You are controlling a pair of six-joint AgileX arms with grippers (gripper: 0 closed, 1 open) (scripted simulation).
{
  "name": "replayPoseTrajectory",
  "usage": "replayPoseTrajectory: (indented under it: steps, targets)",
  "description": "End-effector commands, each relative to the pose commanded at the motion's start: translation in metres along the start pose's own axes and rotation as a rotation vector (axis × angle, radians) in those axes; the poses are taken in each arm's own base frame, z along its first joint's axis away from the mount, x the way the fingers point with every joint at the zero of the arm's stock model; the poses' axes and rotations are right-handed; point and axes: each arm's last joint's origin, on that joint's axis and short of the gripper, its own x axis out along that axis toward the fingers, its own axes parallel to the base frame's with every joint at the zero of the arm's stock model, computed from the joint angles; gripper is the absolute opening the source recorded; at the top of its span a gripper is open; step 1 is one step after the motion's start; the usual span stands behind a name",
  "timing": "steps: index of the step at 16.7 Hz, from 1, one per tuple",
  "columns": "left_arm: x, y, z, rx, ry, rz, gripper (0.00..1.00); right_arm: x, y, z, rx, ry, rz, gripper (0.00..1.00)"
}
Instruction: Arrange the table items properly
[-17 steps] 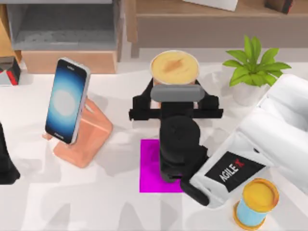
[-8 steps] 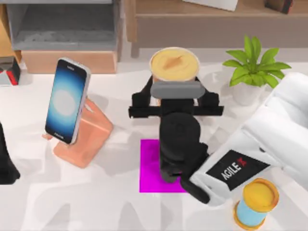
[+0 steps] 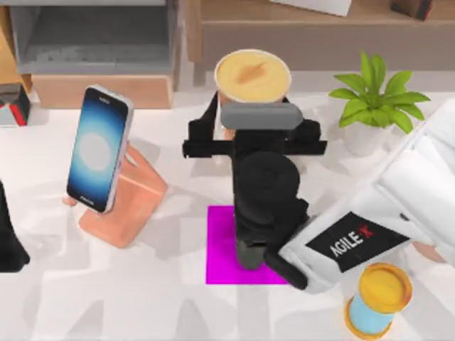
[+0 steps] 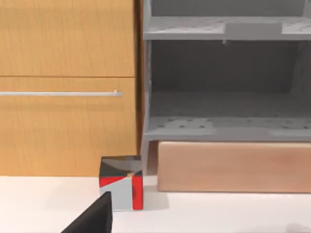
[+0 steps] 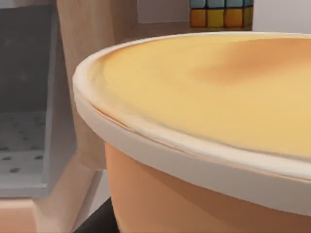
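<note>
A tall orange cup [image 3: 252, 74] with a creamy yellow top hangs near the back middle of the table, and my right gripper [image 3: 254, 135] is shut on its body just under the rim. Close up in the right wrist view, the cup [image 5: 218, 121] shows its pale rim and orange wall. A slim smartphone [image 3: 99, 148] with a glowing blue-white screen leans on a salmon stand [image 3: 124, 202] at the left. My left arm [image 3: 8, 245] is parked at the left edge.
A magenta mat [image 3: 222, 245] lies under the right arm. A green potted plant [image 3: 373, 99] stands at the back right, a yellow-topped blue cylinder [image 3: 380, 298] at the front right. A grey shelf unit [image 3: 92, 42] and a red-silver cube [image 4: 121, 182] sit at the back left.
My right gripper has risen with the cup in it, and the cup's top now sits farther back and looks a little larger. The phone and left arm have not moved.
</note>
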Motion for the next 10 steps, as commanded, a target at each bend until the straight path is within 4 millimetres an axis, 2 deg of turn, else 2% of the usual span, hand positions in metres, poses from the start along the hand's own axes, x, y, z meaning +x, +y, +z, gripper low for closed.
replayPoseTrajectory:
  steps: [2, 5, 7, 10]
  targets:
    - [0.0, 0.0, 0.0, 0.0, 0.0, 0.0, 1.0, 0.008, -0.001, 0.022, 0.049, -0.04, 0.049, 0.0]
    - [0.0, 0.0, 0.0, 0.0, 0.0, 0.0, 1.0, 0.022, -0.015, 0.068, 0.117, -0.119, 0.14, 0.0]
    - [0.0, 0.0, 0.0, 0.0, 0.0, 0.0, 1.0, 0.031, -0.039, 0.1, 0.134, -0.173, 0.191, 0.0]
    - [0.0, 0.0, 0.0, 0.0, 0.0, 0.0, 1.0, 0.045, -0.095, 0.14, 0.106, -0.231, 0.226, 0.0]
